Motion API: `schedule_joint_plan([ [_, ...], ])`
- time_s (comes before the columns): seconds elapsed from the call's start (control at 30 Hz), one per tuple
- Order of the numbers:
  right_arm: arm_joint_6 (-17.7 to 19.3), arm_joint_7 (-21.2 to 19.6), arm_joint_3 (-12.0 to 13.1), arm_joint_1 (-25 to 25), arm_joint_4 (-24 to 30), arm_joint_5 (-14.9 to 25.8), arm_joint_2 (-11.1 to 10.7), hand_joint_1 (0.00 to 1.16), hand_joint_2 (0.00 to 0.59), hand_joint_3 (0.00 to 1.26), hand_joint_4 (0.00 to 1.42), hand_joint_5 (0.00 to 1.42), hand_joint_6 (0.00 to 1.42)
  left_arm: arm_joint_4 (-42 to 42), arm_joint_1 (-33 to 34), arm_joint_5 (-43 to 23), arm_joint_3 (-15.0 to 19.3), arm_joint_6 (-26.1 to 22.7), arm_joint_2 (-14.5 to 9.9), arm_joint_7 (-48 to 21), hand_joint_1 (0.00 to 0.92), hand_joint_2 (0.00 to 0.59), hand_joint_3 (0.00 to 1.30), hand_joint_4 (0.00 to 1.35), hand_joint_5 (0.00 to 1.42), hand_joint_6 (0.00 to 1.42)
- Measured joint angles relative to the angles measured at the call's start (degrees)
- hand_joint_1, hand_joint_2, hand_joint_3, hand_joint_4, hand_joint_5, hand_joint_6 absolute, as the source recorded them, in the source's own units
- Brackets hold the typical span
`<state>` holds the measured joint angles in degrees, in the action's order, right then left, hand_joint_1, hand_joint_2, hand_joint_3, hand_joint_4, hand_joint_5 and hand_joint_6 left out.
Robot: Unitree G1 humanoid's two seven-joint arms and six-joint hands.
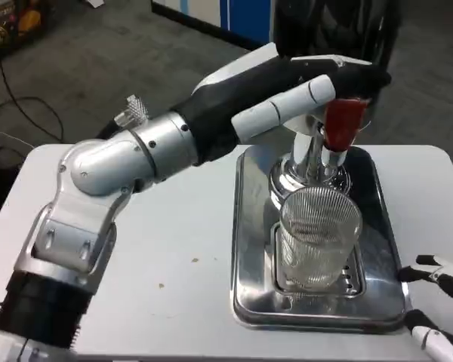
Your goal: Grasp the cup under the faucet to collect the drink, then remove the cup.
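Cup (319, 237): ribbed clear glass, likely rigid, slippery, breakable; grip mid-wall from 3 o'clock; left hand (287, 87) fingers touching red tap handle (344, 122), grasp unclear; right hand (439, 309) fingers spread, empty.

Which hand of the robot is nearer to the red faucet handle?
Left. The left hand reaches over to the red handle, its fingers right at it. The right hand sits low at the table's right edge.
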<state>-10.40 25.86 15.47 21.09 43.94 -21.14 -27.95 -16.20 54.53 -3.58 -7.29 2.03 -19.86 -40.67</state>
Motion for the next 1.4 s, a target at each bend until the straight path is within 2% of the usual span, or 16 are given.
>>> schedule_joint_plan([
  [0.2, -0.5, 0.0, -0.2, -0.7, -0.1, -0.1, -0.1, 0.37, 0.479, 0.23, 0.06, 0.07, 0.00, -5.1, 2.1, -0.8, -0.1, 1.1, 0.8, -2.7, 0.000, 0.157, 0.27, 0.17, 0.24, 0.21],
  [0.53, -1.1, 0.0, -0.7, -1.2, -0.7, -1.0, -0.1, 0.37, 0.479, 0.23, 0.06, 0.07, 0.00, -7.2, 2.8, -0.1, -0.8, 4.0, 1.3, -4.8, 0.000, 0.159, 0.27, 0.17, 0.23, 0.20],
  [1.4, -2.7, 0.0, -0.9, -1.2, -0.8, 0.0, -0.1, 0.37, 0.479, 0.23, 0.06, 0.07, 0.00, -5.8, 3.9, 7.1, -6.3, 14.3, -3.3, -4.9, 0.000, 0.148, 0.22, 0.11, 0.17, 0.18],
])
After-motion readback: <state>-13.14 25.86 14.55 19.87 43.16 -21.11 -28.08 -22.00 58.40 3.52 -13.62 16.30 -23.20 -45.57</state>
